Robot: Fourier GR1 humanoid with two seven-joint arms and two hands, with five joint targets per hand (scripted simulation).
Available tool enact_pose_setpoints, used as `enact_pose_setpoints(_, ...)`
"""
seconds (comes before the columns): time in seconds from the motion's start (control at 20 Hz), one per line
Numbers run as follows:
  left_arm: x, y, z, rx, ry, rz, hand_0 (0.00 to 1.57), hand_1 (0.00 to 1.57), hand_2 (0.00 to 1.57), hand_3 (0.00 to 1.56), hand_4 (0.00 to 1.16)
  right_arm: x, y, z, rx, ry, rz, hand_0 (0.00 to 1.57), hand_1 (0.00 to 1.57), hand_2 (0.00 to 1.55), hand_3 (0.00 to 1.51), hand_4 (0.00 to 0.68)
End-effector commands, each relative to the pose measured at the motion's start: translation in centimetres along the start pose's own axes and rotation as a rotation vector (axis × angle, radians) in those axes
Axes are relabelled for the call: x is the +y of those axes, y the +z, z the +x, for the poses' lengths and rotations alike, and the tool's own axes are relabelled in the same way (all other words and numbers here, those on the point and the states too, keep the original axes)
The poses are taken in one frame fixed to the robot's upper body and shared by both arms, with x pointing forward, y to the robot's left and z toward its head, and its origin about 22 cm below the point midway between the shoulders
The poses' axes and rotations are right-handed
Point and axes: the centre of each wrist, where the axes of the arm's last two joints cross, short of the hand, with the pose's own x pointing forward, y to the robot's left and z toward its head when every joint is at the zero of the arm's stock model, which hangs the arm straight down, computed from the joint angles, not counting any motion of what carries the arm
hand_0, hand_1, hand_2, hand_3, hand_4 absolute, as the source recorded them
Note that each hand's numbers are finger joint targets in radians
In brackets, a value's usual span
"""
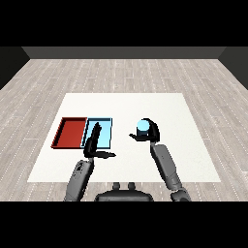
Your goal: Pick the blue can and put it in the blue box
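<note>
My right hand [147,131] is a little right of the frame's centre, and its fingers curl round the blue can [143,127]. The can stands upright in my hand, with its pale round top towards the view. I cannot tell if it rests on the table [193,160] or is just above it. I hold it upright, I think, so that it can go into the tray the same way.

The blue box [107,122] lies left of centre, and the red box [62,133] touches it on its left side. The can is apart from the blue box, with bare table between them, so the putting is not yet done.

My left hand [95,147] is in the lower left part, in front of the blue box and partly covering it. Its fingers are straight and point up the frame, the thumb sticks out to the right, and it holds nothing. It may be in the way when I carry the can over.
</note>
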Motion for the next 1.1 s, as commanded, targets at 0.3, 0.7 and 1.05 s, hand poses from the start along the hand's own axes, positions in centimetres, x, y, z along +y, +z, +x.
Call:
enact_pose_setpoints(0.3, -4.1, -2.9, 0.7, 0.009, 0.072, -0.062, 0.00, 0.00, 0.00, 0.00, 0.00, 3.0, -1.9, 1.2, -0.024, 0.006, 0.032, 1.44, 1.44, 1.47, 1.38, 0.566)
enact_pose_setpoints(0.7, -4.6, -3.3, -1.7, 0.039, 0.045, -0.082, 0.00, 0.00, 0.00, 0.00, 0.00, 4.9, -0.4, 1.7, -0.042, -0.028, 0.078, 1.46, 1.46, 1.47, 1.37, 0.551)
enact_pose_setpoints(1.05, -7.0, -3.2, -2.2, 0.084, 0.045, -0.081, 0.00, 0.00, 0.00, 0.00, 0.00, 3.8, -1.2, 3.1, -0.049, -0.053, 0.095, 1.43, 1.43, 1.46, 1.37, 0.559)
